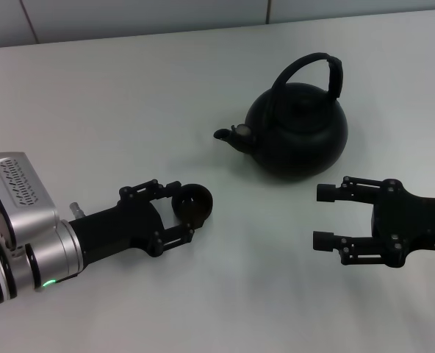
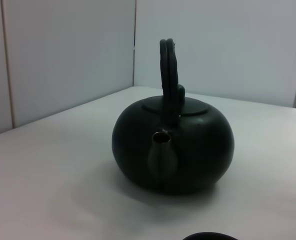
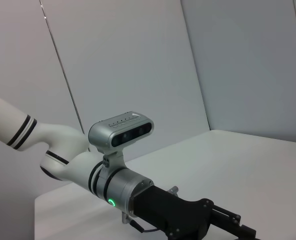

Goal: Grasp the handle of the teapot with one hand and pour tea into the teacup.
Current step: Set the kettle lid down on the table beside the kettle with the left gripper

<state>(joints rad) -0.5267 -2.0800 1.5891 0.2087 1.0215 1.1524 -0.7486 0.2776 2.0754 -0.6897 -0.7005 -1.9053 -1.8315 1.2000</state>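
Head view: round matte black teapot (image 1: 298,132), arched handle (image 1: 311,71), bowl-like teacup (image 1: 192,204).

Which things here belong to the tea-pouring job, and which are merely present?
Job:
teapot
handle
teacup, held by the left gripper
right gripper, open near the teapot

Merely present:
white table
grey wall panels

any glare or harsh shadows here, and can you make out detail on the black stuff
Head view: even light, no glare, a soft shadow beside the teapot; the teacup, between the left gripper fingers, and the right gripper read nearly as silhouettes. Left wrist view: teapot dim, only the spout rim catches light. Right wrist view: the table looks evenly lit.
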